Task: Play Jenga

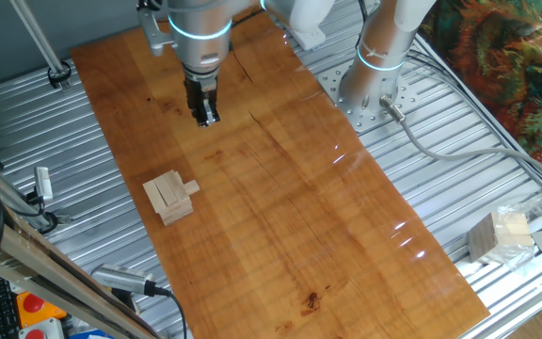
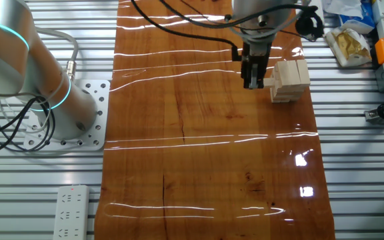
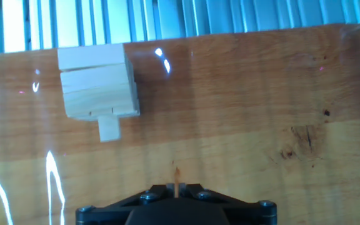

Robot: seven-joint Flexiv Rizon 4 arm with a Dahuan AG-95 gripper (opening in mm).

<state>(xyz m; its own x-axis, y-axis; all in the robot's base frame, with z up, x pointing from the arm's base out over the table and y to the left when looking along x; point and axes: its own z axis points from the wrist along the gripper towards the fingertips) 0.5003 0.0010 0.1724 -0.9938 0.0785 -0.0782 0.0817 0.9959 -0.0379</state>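
The Jenga stack [image 1: 169, 198] is a small low pile of pale wooden blocks on the wooden board [image 1: 280, 188], with one short block [image 1: 191, 186] sticking out of its side. My gripper [image 1: 205, 115] hangs above the board, apart from the stack, with its jaws shut and nothing between them. In the other fixed view the gripper [image 2: 252, 83] is just left of the stack [image 2: 291, 80], near the protruding block [image 2: 270, 83]. The hand view shows the stack [image 3: 97, 81] at upper left, its protruding block [image 3: 109, 127], and my gripper [image 3: 175, 186] at the bottom edge.
The arm's base [image 1: 374, 85] stands at the board's far right edge. A larger pale wrapped bundle [image 1: 502, 235] lies off the board on the slatted metal table. A grey cylinder [image 1: 120, 280] and a white power strip [image 2: 70, 212] also lie off the board.
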